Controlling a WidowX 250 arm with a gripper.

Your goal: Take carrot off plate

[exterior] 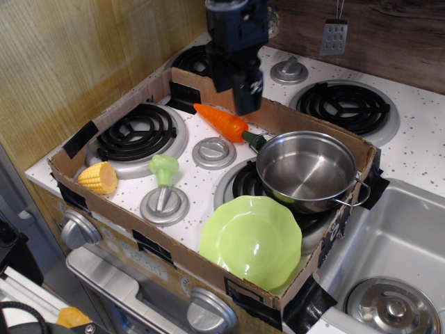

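The orange carrot (221,121) lies on the speckled stovetop between the burners. Its tip points back left and its green stub (253,140) rests by the pot's handle. The lime-green plate (252,241) sits at the front right of the cardboard box with nothing on it, well apart from the carrot. My gripper (247,103) hangs above and just behind the carrot. It holds nothing and is clear of the carrot. Its fingers look slightly apart.
A steel pot (306,169) sits on the right front burner, next to the carrot's stub. A yellow corn cob (99,177) lies at the left. A green toy (163,168) stands on a knob. Cardboard box walls (111,111) ring the stove. A sink (403,229) is at the right.
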